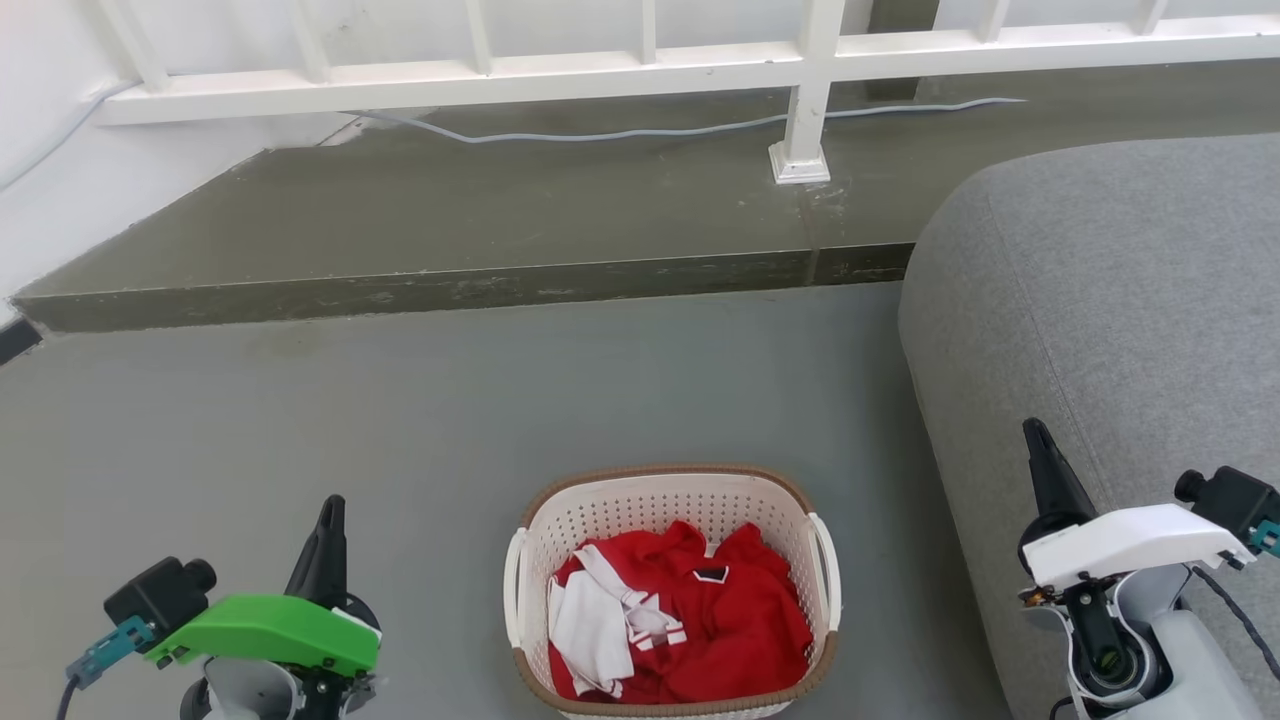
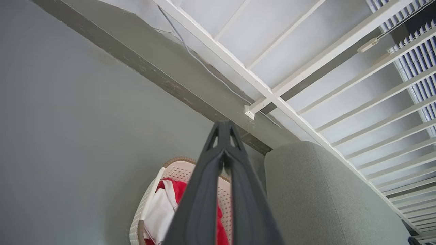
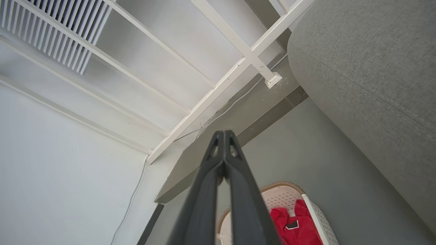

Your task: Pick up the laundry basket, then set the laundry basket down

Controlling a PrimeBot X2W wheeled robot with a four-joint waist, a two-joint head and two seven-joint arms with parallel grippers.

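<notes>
Fingers of the left gripper [image 1: 329,512] are pressed together, well left of the laundry basket [image 1: 650,508] on the grey floor [image 1: 300,420]; stiff perforated plastic holding only a red jersey [image 1: 740,620], so probably light; best gripped by both white loop handles [image 1: 513,585]; the right gripper [image 1: 1036,436], likewise closed, hovers over the sofa [image 1: 1100,300].

The basket [image 1: 650,510] is holey matt plastic with a woven-look rim, the sofa [image 1: 1100,300] is coarse grey cloth, the floor [image 1: 400,420] looks smooth.

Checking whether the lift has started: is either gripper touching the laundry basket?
Apart. The head view shows floor between the left gripper and the laundry basket, and the right gripper well clear too.
</notes>
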